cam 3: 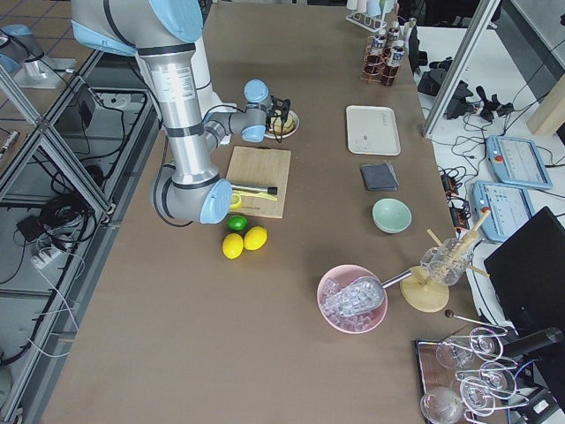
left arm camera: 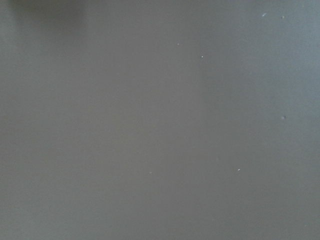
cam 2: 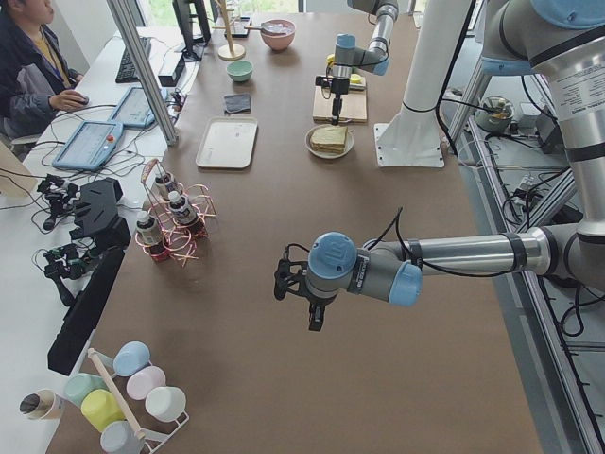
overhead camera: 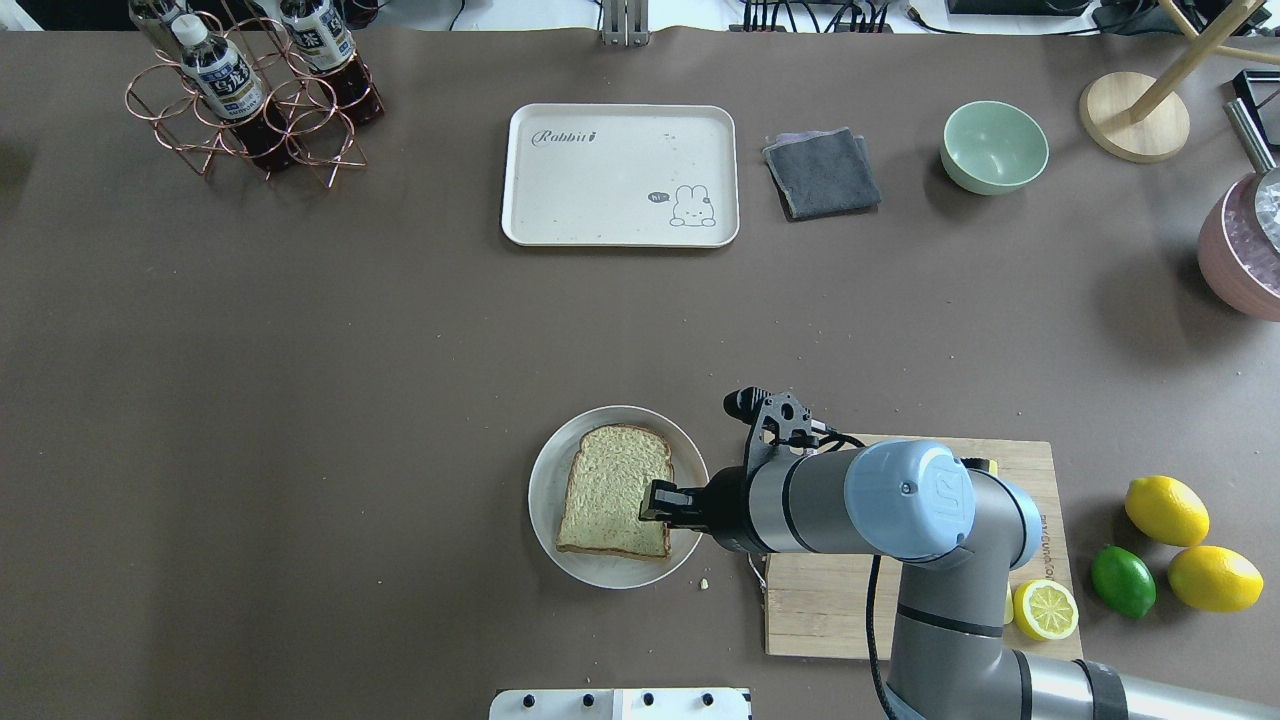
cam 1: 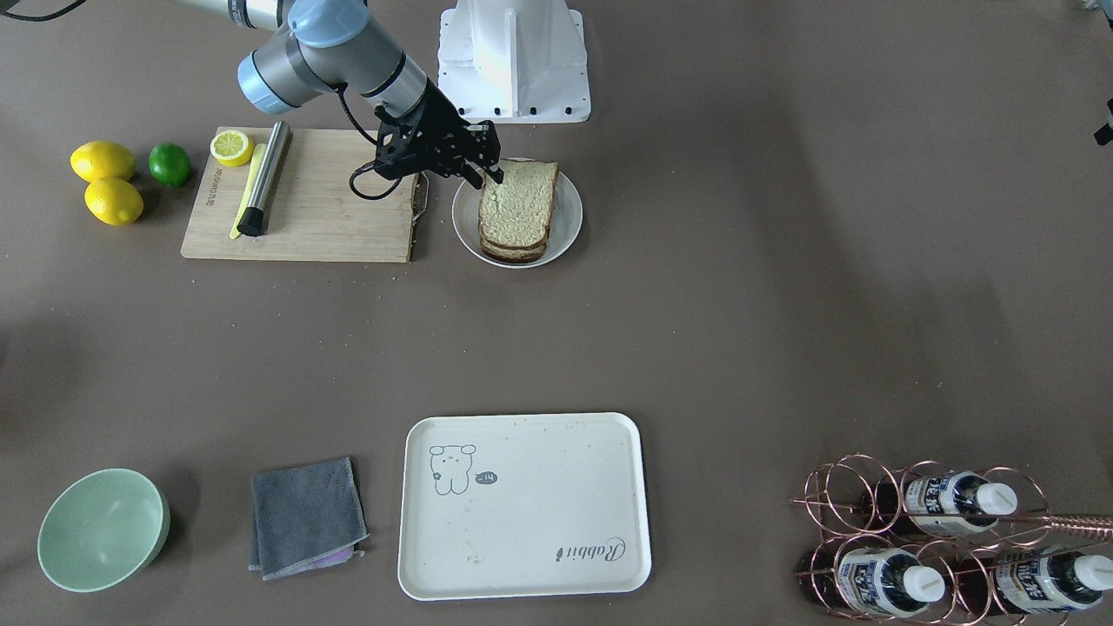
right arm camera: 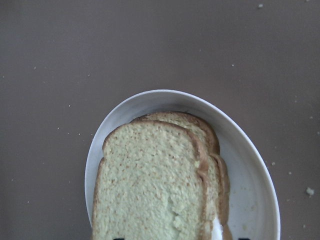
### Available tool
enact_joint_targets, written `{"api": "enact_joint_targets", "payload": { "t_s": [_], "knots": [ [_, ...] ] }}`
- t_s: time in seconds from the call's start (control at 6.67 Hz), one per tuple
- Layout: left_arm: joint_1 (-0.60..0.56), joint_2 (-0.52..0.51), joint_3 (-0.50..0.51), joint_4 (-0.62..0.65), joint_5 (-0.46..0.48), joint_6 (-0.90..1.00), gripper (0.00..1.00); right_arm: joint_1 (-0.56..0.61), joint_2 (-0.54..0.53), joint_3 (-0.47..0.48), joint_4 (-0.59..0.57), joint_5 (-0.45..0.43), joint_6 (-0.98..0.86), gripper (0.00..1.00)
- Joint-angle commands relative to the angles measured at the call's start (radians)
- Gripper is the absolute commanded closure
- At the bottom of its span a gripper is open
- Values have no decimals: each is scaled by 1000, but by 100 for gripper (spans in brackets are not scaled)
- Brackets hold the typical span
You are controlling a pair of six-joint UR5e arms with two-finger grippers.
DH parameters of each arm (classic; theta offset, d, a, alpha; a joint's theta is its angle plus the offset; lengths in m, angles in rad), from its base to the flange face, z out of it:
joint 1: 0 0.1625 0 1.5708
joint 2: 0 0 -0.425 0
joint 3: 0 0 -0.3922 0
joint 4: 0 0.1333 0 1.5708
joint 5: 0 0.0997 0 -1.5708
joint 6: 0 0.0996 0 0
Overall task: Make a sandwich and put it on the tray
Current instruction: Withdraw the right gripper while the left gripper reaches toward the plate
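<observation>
- The sandwich [right arm camera: 150, 185], two stacked bread slices with a sliver of white at one edge, lies right under the jaws on a round white plate [right arm camera: 250, 195].
- The right gripper [cam 1: 485, 176] has its jaws apart, the tips at the top slice's near edge. Whether they touch it is unclear.
- A wooden cutting board [cam 1: 330, 226] lies just behind the jaws, beside the plate.
- The tray [cam 1: 522, 556] lies well ahead of the jaws, across the table.
- The left gripper [cam 2: 315, 320] hangs over the table far away. I cannot tell how its jaws stand.
</observation>
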Motion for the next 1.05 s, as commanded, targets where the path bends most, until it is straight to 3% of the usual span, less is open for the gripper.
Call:
{"api": "enact_joint_targets", "payload": {
  "t_s": [0.0, 0.15, 0.45, 0.6, 0.75, 0.9],
  "knots": [
    [257, -51, -47, -229, 4, -501, 2, 110, -4, 21, -62, 94, -2, 0],
    [397, -108, -99, -258, 45, -703, 2, 207, -8, 46, -123, 198, -14, 0],
    [686, -258, -176, -256, 251, -984, 4, 357, -48, 44, -134, 340, -131, 0],
    [794, -376, -168, -245, 336, -1067, 4, 449, -94, 34, -137, 444, -214, 0],
    [877, -497, -167, -155, 386, -1171, 9, 523, -160, 35, -136, 496, -304, 0],
    [945, -651, -168, 43, 467, -1209, 11, 591, -209, 34, -148, 535, -418, 0]
  ]
}}
